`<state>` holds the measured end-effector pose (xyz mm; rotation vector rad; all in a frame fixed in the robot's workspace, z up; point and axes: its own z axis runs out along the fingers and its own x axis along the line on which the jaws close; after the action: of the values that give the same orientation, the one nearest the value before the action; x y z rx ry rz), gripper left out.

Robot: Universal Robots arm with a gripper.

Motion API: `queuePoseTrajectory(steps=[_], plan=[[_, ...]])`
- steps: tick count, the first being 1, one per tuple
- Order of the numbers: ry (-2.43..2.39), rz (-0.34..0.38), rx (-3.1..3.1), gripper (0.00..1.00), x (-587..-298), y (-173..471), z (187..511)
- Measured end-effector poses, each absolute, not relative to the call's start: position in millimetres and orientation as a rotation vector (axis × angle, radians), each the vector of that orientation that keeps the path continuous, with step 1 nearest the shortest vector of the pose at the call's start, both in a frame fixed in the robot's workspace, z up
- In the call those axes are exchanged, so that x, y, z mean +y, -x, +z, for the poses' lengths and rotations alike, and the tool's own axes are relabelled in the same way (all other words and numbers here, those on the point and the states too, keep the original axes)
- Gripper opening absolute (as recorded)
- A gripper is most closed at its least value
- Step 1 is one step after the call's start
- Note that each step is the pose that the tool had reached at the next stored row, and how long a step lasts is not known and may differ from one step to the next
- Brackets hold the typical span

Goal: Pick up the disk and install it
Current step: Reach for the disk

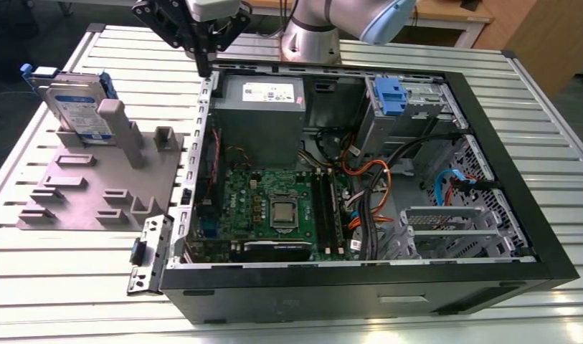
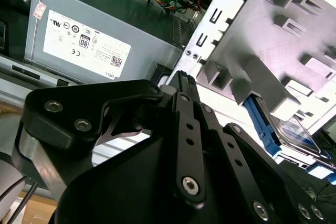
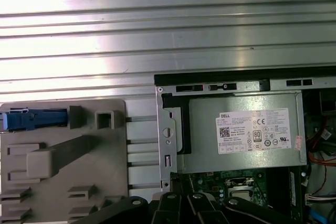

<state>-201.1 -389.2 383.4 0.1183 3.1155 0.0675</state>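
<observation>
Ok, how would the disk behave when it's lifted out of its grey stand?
Probably stiff: the disk is a flat metal slab in a blue bracket. Standing on edge in the stand, it may tip if pushed sideways, though a post stands beside it. Its smooth labelled face looks slippery.

The blue-bracketed silver disk stands on edge in the grey holder.

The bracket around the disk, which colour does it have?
Bright blue; the bracket shows best in the exterior view.
</observation>
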Motion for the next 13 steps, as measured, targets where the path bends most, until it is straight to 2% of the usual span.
queuePoseTrajectory(steps=[13], plan=[[-0.118, 0.068, 3.116, 0.11, -385.7, 207.1, 382.9]])
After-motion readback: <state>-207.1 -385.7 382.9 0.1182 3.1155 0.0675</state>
